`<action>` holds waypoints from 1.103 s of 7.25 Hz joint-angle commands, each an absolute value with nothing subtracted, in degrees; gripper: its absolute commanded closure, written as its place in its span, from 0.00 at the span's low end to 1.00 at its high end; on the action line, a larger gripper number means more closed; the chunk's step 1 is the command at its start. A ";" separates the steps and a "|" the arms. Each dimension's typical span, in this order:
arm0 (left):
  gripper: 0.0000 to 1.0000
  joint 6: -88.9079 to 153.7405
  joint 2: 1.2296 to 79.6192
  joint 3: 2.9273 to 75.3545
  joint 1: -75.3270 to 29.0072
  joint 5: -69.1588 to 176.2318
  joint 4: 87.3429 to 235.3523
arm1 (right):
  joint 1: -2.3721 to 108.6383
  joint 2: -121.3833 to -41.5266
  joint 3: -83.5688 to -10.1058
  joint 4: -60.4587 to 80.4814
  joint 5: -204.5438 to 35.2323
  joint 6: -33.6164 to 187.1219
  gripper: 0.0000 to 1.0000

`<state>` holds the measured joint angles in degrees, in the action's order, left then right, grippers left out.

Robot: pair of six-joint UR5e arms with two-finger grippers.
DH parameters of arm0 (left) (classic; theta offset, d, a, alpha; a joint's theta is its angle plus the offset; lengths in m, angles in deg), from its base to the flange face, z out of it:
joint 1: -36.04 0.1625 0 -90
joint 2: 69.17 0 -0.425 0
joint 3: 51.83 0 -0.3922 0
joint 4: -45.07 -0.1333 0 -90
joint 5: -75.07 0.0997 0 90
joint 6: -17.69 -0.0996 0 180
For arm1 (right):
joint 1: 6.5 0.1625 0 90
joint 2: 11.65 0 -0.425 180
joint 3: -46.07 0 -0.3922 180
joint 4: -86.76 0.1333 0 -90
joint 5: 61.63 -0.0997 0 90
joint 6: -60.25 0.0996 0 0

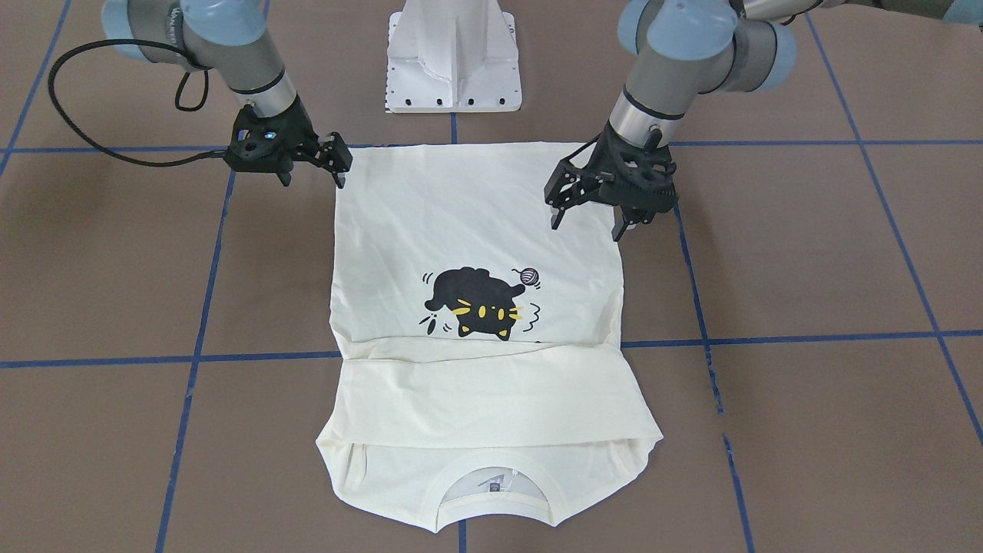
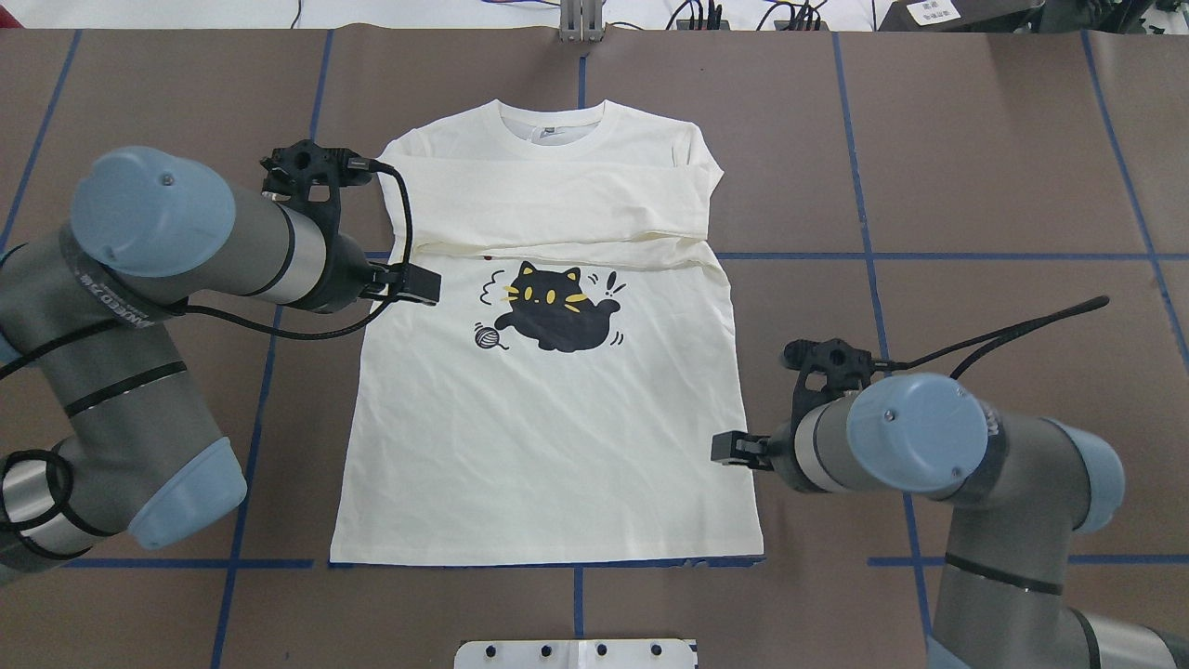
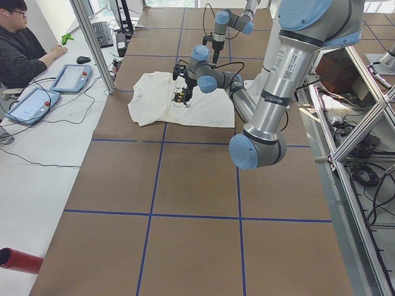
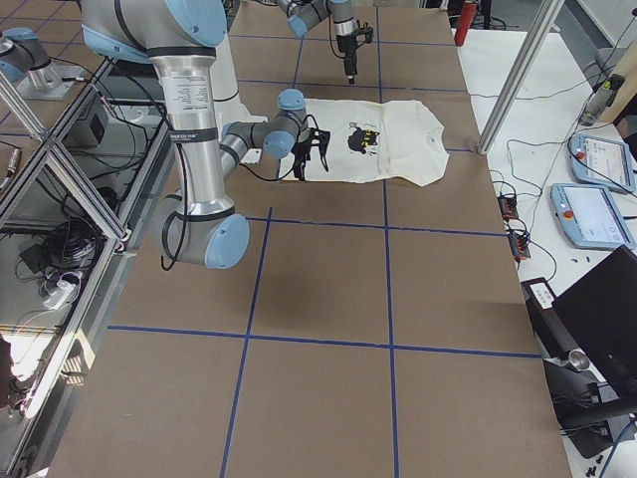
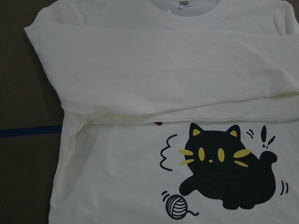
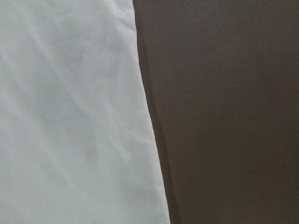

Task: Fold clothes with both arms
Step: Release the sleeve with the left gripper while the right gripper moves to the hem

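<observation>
The cream long-sleeved T-shirt point(image 1: 476, 230) point(image 2: 548, 446) lies flat on the brown table, print side up. Its black cat point(image 2: 557, 316) and yarn ball show, and the collar points away from the robot. Both sleeves point(image 5: 140, 70) are folded across the chest, covering most of the red word. My left gripper point(image 1: 587, 223) point(image 2: 413, 283) hovers open above the shirt's side edge, holding nothing. My right gripper point(image 1: 313, 180) point(image 2: 734, 448) hangs open just off the opposite side edge near the hem, also holding nothing. The right wrist view shows only that shirt edge point(image 6: 70, 116) and bare table.
The white pedestal base point(image 1: 455, 54) stands just beyond the hem. Blue tape lines point(image 2: 929, 255) cross the brown table around the shirt. A person point(image 3: 18, 49) sits at a side desk with tablets point(image 3: 71, 77). A red cylinder point(image 3: 18, 259) lies at that desk's near end.
</observation>
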<state>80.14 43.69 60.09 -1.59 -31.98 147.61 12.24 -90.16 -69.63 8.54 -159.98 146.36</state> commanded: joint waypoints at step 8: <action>0.00 80.09 42.89 64.89 -1.58 -32.16 144.65 | 6.16 -91.01 -68.28 8.01 -157.26 148.23 0.21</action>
